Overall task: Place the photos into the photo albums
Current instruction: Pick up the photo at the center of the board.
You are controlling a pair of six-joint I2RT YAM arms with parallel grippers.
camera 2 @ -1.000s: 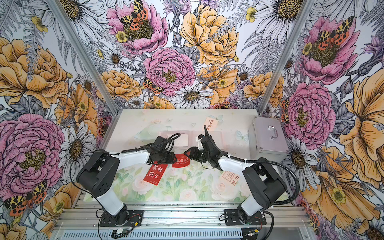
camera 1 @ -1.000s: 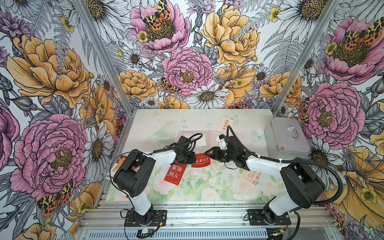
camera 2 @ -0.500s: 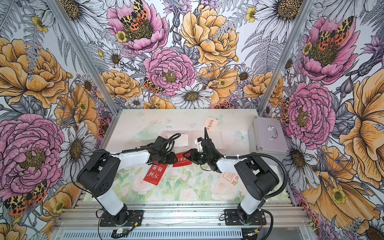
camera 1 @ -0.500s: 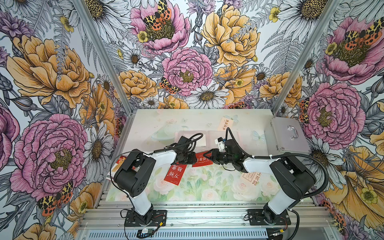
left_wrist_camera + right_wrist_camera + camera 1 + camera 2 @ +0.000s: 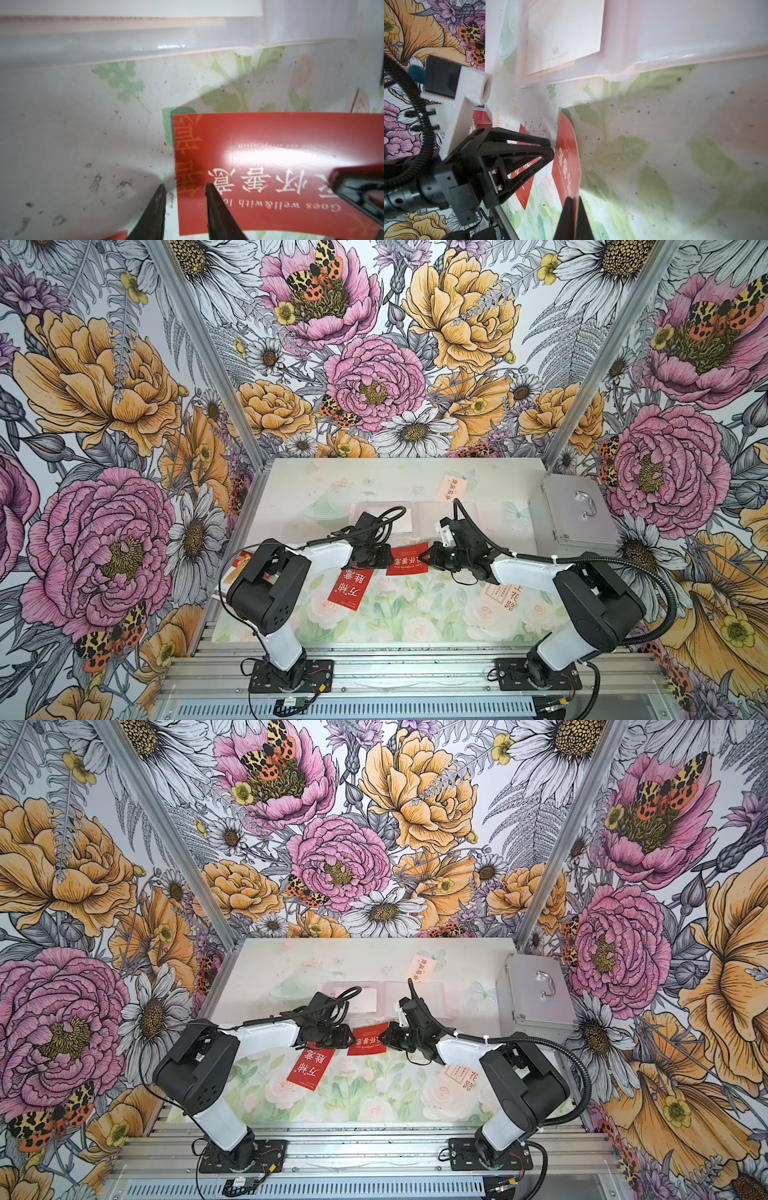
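- Currently the right end effector (image 5: pixel 574 200) is clenched on one short edge of a glossy red rectangular photo card (image 5: pixel 407 559) printed with pale Chinese characters.
- The left end effector (image 5: pixel 185 186) is released: its two dark tips stand apart at the card's opposite short edge, one over the red face and one over the bare floral tabletop (image 5: pixel 374 626), pinching nothing.
- The card's long axis runs from one end effector to the other, roughly parallel to the near edge of the thin pale-pink photo album (image 5: pixel 424 517) with clear plastic sleeves.
- The album lies open just beyond the card, on the side away from the arm bases; the two are near but apart.
- By this layout, the coming move turns on carrying the card away from the bases toward a sleeve, and the right arm, which holds it, looks best placed; where the sleeve opens cannot be told.
- Another red card (image 5: pixel 350 589) and a cream card (image 5: pixel 503 597) lie nearer the bases, not yet in the album.
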